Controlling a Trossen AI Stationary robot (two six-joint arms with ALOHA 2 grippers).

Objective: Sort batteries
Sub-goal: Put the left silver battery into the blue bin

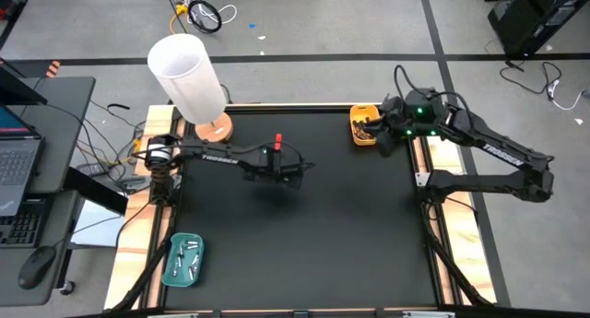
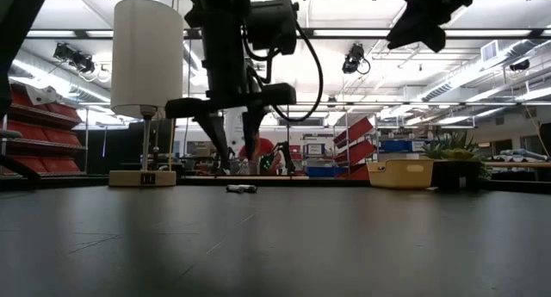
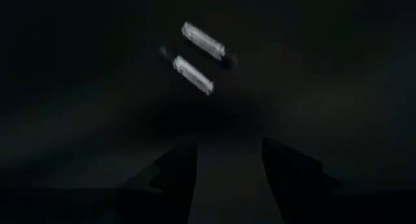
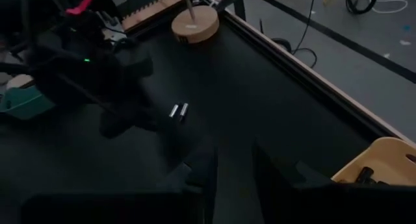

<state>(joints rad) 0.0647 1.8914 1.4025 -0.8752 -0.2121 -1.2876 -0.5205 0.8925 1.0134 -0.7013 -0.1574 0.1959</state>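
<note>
Black matting covers your table [image 1: 304,244], with a white-shaded lamp [image 1: 189,74] on a round wooden base at the far left corner and open workshop floor beyond it.

Your left end effector [image 1: 293,175] hangs over the middle of the table, a little toward the far side. Your left wrist view shows its 2 fingers [image 3: 179,175] spread apart with nothing between them. Just ahead of them lie 2 pale batteries [image 3: 198,58], side by side and nearly parallel on the mat, apart from the fingers. You can see the same pair in the right wrist view, and in the low view they lie flat below the left arm.

Your teal tray [image 1: 183,260] sits at the near left corner and holds several light batteries. Your yellow tray [image 1: 362,126] sits at the far right edge and holds dark batteries.

Your right end effector [image 1: 383,138] hovers just beside the yellow tray. Its fingers [image 4: 195,175] show a narrow gap and grip nothing you can make out.
</note>
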